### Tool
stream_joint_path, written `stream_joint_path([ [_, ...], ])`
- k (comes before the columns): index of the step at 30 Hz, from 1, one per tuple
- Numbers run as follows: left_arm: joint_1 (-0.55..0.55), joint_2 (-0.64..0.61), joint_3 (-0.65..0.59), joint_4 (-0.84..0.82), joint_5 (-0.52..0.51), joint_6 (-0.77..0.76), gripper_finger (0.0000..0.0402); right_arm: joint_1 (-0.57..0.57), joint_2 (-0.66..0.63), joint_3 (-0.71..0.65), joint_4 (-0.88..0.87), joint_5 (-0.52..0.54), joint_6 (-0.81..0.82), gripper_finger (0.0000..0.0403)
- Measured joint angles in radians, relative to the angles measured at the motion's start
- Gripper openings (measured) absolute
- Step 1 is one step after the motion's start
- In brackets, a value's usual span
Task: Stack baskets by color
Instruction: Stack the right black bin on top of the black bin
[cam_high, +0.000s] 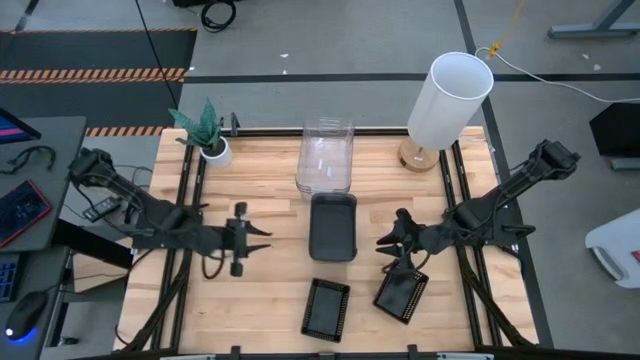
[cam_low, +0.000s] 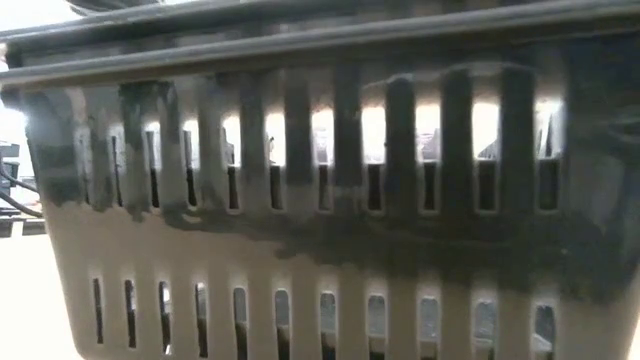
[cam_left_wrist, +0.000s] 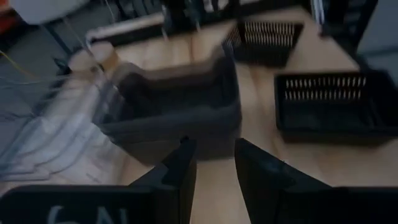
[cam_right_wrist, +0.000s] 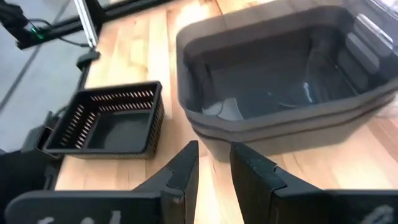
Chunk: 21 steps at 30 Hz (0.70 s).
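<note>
A stack of clear baskets (cam_high: 325, 155) stands at the far middle of the table. Right in front of it sit nested smoky grey baskets (cam_high: 333, 225) (cam_right_wrist: 280, 93) (cam_left_wrist: 180, 106). Two black mesh trays lie toward the near edge, one in the middle (cam_high: 326, 308) and one to its right (cam_high: 402, 293) (cam_right_wrist: 106, 121). My left gripper (cam_high: 262, 238) (cam_left_wrist: 214, 168) hovers left of the grey baskets, open and holding nothing. On their right, my right gripper (cam_high: 385, 240) (cam_right_wrist: 214, 165) is also open and holds nothing. Both point at the grey baskets.
A white cylinder lamp (cam_high: 450, 100) stands at the far right and a small potted plant (cam_high: 207, 135) at the far left. The slotted wall of a black mesh tray (cam_low: 320, 200) fills the low view. Bare wood lies at the table's near left.
</note>
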<state>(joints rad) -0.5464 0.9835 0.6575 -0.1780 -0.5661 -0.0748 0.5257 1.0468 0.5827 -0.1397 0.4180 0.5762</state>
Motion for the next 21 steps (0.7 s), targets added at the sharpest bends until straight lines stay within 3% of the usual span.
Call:
stream_joint_path([
  [10,0.011,-0.330,-0.241,0.208,-0.117,0.040,0.0116,-0.045,0.112,0.108,-0.112,-0.052,0.002,0.0097],
  [21,0.059,-0.572,-0.446,0.403,-0.221,0.071,0.0116,-0.070,0.251,0.261,-0.373,-0.137,0.060,0.0097],
])
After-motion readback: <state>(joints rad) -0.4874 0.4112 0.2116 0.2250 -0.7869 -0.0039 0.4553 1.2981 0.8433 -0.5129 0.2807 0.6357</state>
